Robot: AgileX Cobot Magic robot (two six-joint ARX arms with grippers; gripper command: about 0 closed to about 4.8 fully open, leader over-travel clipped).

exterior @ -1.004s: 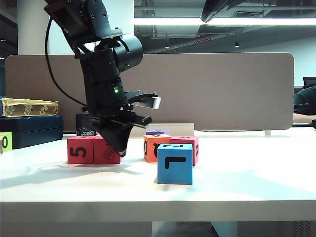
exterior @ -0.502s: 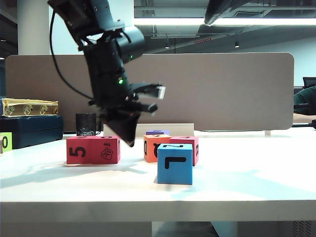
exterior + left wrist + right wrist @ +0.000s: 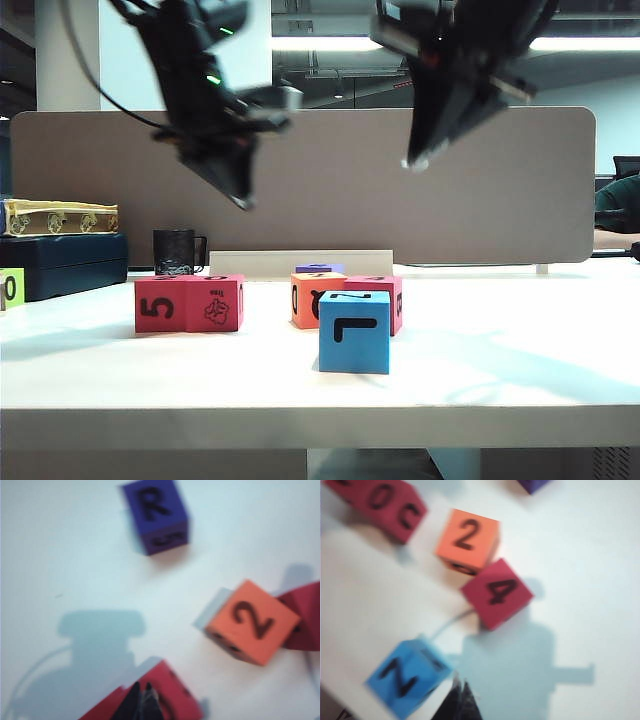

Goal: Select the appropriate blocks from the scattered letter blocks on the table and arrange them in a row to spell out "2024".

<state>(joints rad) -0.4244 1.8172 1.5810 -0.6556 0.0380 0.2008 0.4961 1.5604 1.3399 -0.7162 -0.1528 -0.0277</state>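
On the white table (image 3: 520,380) two red blocks stand touching at the left: one marked 5 (image 3: 160,303), one with a small drawing (image 3: 215,303). To their right sit an orange block (image 3: 312,300) and a red block (image 3: 388,298), with a blue block (image 3: 354,331) in front. From above the orange block (image 3: 467,540) shows 2, the red block (image 3: 497,592) shows 4. My left gripper (image 3: 243,204) hangs shut and empty high above the red pair (image 3: 170,700); its tips (image 3: 142,685) are together. My right gripper (image 3: 415,163) is shut, empty, high above the blue block (image 3: 407,677).
A purple block marked R (image 3: 156,515) lies behind the others (image 3: 318,268). A black mug (image 3: 175,252) and a brown divider panel (image 3: 500,180) stand at the back. A yellow-green block marked 0 (image 3: 10,288) and stacked boxes (image 3: 60,240) are at the far left.
My left gripper has risen from beside the red pair to well above it. My right arm has come down into view at the upper right. The blocks have not moved.
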